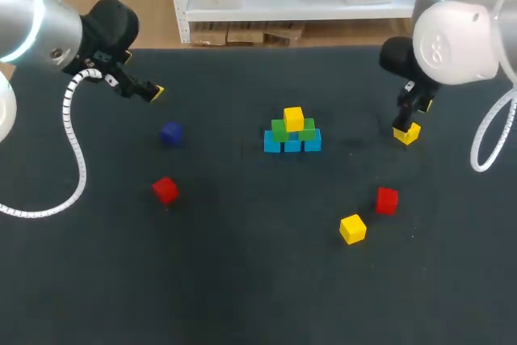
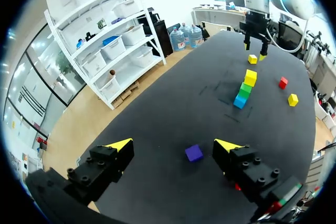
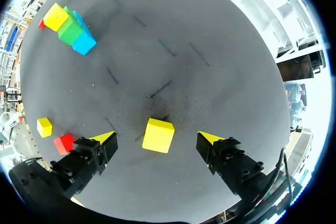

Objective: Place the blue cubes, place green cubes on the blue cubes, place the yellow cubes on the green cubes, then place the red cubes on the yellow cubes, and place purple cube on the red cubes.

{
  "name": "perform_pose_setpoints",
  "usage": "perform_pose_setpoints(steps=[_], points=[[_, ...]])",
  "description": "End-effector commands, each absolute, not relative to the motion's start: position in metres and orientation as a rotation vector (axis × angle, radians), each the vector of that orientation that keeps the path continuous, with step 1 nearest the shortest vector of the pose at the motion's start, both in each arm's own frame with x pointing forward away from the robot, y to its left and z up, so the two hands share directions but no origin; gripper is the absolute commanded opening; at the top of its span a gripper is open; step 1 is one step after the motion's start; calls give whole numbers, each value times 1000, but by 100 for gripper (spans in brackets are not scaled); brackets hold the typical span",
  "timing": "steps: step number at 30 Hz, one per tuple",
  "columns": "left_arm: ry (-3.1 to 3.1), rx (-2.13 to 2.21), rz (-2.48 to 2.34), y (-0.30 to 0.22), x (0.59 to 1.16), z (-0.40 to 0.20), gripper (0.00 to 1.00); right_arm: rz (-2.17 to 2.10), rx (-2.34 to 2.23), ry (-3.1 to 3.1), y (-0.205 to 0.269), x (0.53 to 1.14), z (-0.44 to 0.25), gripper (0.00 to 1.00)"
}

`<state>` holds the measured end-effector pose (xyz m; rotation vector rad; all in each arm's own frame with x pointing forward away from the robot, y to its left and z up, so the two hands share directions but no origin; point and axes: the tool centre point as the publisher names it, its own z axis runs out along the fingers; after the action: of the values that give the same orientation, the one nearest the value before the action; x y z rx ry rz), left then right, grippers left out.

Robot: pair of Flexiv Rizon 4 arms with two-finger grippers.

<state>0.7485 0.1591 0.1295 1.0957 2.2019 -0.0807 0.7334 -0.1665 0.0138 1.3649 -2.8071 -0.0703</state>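
Evidently at the yellow layer, the right gripper (image 3: 156, 136), jaws wide, hangs over a far-right yellow cube (image 3: 158, 135) and must next descend, close, and carry it left to the stack (image 1: 292, 131).

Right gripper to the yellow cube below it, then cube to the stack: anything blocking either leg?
Nothing visible. The right gripper is open, fingers either side of the yellow cube without touching it, and only bare table lies between that cube and the stack. The nearby red cube and second yellow cube sit off that line.
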Motion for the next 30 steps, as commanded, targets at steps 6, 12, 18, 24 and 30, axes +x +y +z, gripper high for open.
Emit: perform_pose_setpoints(steps=[6,12,18,24,30], points=[[2196,1103,-90,161,749,129,100,-75,1350,-2786,-169,738,5,100],[2196,1103,-90,161,749,129,100,-78,1344,-2779,-170,737,2,44],[2196,1103,-90,161,749,129,100,-90,1352,-2767,-169,736,-1,39],[2196,1103,-90,161,749,129,100,-100,1357,-2762,-169,736,-1,7],[2196,1103,-90,161,749,129,100,-104,1366,-2760,-171,734,1,0]])
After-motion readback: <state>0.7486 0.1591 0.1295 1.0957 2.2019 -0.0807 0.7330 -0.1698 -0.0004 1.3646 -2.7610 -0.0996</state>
